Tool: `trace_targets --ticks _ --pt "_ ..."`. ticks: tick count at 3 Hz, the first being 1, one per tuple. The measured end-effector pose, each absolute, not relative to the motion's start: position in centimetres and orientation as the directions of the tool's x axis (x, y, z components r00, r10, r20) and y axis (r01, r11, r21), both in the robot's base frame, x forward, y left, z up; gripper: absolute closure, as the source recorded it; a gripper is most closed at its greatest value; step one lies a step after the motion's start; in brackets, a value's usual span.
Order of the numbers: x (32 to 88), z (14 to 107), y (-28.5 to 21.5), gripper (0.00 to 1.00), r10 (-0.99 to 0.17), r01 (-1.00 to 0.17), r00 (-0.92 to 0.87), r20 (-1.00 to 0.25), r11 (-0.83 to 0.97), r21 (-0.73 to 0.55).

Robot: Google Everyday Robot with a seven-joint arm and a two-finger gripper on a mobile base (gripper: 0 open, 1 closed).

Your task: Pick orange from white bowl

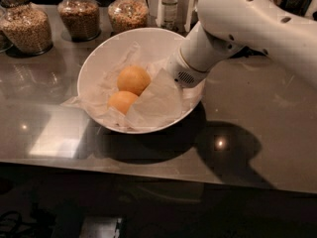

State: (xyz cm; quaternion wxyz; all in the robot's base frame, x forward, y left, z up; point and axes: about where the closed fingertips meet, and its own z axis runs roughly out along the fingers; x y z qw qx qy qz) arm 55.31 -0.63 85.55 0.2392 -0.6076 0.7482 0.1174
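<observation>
Dim; glare spots on counter (267, 108); gripper (174, 77) inside white bowl (106, 51) casts shadow.

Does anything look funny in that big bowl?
Yes. The crumpled paper in the white bowl is flapped up on the right beside the oranges, covering only the tip of the gripper; a corner hangs over the left rim.
</observation>
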Motion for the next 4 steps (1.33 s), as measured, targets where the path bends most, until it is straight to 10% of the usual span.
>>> trace_targets --ticks 4 --pt "53.8 85.8 -1.2 0.15 -0.859 -0.961 -0.125 -0.497 0.229 -0.156"
